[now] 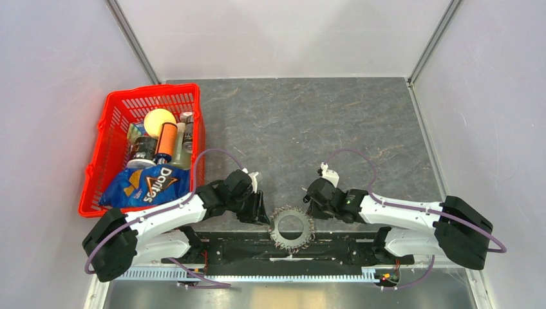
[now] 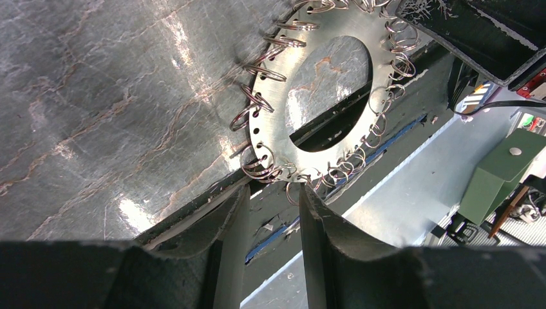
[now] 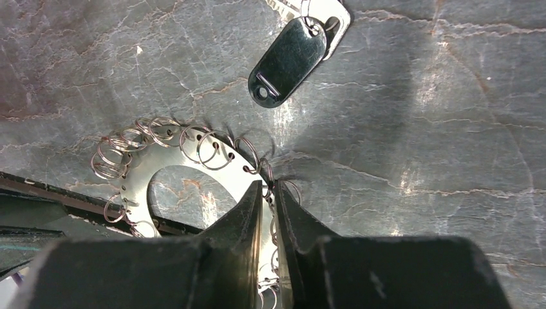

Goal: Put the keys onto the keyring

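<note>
The keyring is a flat metal disc with a round hole, its rim strung with small wire rings; it lies at the table's near edge, partly over the black base rail. My left gripper is open, its fingertips just short of the keyring's rim, nothing between them. My right gripper has its jaws almost together over the keyring's far rim, with a wire ring pinched between the tips. The key, with its black tag, lies loose on the table beyond them.
A red basket of groceries, with a blue chip bag in it, stands at the left. The black base rail runs along the near edge under part of the keyring. White walls enclose the grey table.
</note>
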Controlling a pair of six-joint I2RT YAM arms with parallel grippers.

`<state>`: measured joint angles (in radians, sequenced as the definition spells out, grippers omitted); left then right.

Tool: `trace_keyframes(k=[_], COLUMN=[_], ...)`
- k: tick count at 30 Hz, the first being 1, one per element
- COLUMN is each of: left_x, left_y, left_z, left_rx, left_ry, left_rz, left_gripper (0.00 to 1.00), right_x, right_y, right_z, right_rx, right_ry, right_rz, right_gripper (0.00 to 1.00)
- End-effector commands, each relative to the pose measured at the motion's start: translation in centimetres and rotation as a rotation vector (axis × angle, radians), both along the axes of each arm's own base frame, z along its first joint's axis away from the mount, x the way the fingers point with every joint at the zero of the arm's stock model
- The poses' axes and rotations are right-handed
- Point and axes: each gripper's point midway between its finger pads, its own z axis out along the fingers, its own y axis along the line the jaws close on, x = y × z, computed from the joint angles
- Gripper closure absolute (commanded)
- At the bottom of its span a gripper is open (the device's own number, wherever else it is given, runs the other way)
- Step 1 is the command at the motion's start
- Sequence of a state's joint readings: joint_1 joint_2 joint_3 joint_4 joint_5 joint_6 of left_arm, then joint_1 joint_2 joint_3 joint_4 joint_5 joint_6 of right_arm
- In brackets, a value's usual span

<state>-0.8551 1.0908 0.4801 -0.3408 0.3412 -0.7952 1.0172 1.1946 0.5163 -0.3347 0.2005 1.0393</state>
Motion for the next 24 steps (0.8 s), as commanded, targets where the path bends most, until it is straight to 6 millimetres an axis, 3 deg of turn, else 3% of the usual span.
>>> trace_keyframes(k=[1,7,12,17,24], left_x=[0.2,0.1,0.1,0.2,0.6], left_y=[-0.7,-0.7,-0.7,-0.9,-1.3], left_z=[0.6,0.6,0.7,1.7,5.5], left_rx=[-0.032,-0.032,-0.039,-0.070,-0.146], left_ry=[0.000,-0.001,-0.004,-0.028,-0.123], left_rz=[0.011,0.008,0.007,0.001,-0.033], left_gripper=[0.59,0.59,0.59,0.59,0.60], right_x=[0.6,0.8,1.4,2.0,2.3], right_y=[0.1,0.1,0.8,1.9,3.5], right_z=[-0.1,-0.1,1.0,3.2,8.1], right_rx=[0.014,0.020,0.055,0.098,0.159], right_ry=[-0.018,-0.024,-0.057,-0.101,-0.188], right_rz=[-0.040,-0.048,-0.038,-0.001,0.119], right_gripper=[0.84,0.91,1.00,1.00,1.00])
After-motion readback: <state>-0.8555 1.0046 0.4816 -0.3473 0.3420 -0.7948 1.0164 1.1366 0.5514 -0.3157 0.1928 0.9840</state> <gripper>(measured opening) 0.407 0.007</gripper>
